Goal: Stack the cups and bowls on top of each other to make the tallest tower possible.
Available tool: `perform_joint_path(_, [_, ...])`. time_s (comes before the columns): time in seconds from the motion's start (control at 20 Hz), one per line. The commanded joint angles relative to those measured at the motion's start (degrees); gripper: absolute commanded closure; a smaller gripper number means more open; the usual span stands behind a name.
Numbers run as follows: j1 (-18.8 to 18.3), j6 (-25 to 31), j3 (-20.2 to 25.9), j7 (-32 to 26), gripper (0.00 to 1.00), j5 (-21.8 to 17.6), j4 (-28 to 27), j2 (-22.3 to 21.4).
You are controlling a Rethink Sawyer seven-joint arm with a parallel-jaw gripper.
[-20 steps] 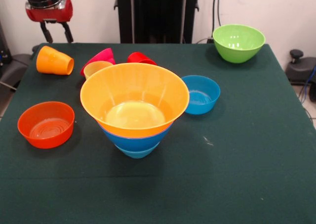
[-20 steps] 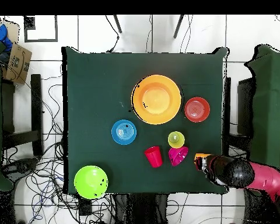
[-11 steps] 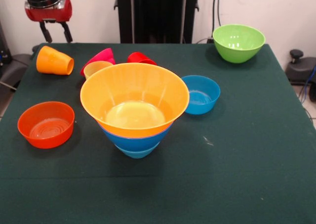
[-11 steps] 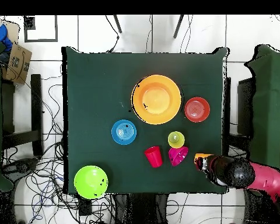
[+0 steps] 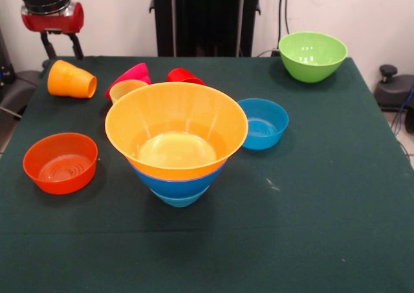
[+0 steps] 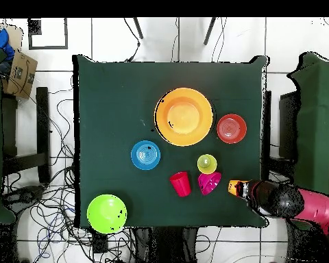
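Note:
The tower stands mid-table: a wide yellow-orange bowl nested on a large blue bowl, with a small light-blue bowl lowest. An orange-yellow cup lies on its side at the far left, and in the overhead view the arm partly covers this cup. My gripper hangs open and empty just above and behind it. A magenta bowl, a yellow cup and a red cup cluster behind the tower. A shallow orange bowl, a small blue bowl and a lime green bowl stand apart.
The dark green table has a wide bare stretch in front of the tower and to its right. A black stand rises behind the far edge. Cables and a cardboard box lie on the floor beside the table.
My gripper has drifted left and slightly down in the front view, still close to the orange-yellow cup. No cup or bowl has moved.

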Motion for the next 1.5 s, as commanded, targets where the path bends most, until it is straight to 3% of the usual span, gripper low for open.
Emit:
perform_joint_path(0.05, [1.56,-3.17,-1.26,-5.83,0.00,-6.20,-5.30,6.51])
perform_joint_path(0.65, [1.41,-3.29,-1.63,-5.31,0.00,-7.23,-5.62,8.12])
perform_joint_path(1.5, [0.64,-0.39,-1.57,-7.04,0.00,-6.01,-3.75,3.05])
